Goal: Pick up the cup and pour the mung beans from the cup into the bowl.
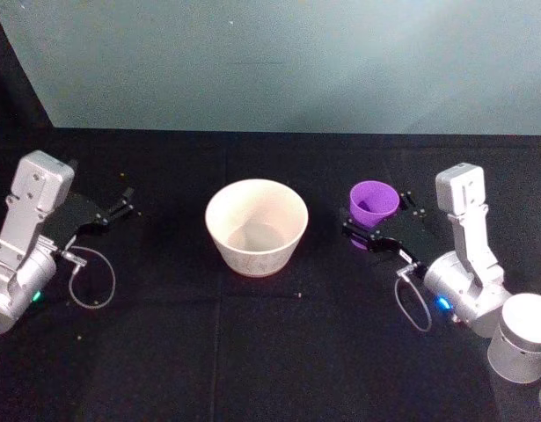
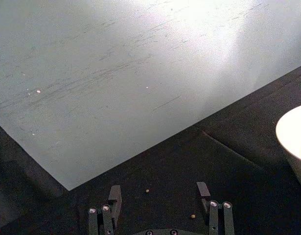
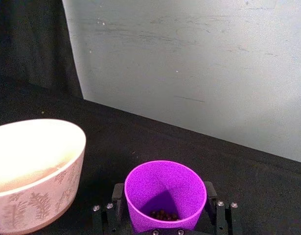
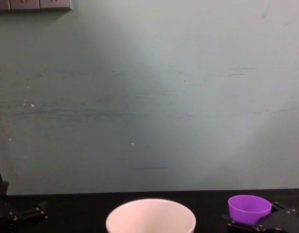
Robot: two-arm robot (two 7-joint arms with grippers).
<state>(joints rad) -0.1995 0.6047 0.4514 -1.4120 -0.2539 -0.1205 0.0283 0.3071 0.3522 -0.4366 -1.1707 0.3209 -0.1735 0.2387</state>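
The purple cup (image 1: 373,200) stands upright on the black table, to the right of the white bowl (image 1: 257,225). Dark mung beans (image 3: 162,214) lie in its bottom. My right gripper (image 1: 384,220) is open, with one finger on each side of the cup (image 3: 165,193) close to its walls; I cannot tell if they touch it. The bowl (image 3: 35,171) has a leaf pattern on its side. My left gripper (image 1: 127,200) rests open and empty at the left of the table, well away from the bowl. In the chest view the cup (image 4: 249,208) sits right of the bowl (image 4: 150,216).
The black table (image 1: 270,352) ends at a pale grey-green wall (image 1: 296,61) behind. Two loose beans (image 2: 147,190) lie on the cloth by the left gripper (image 2: 159,191). A loop of cable (image 1: 92,277) hangs at the left wrist.
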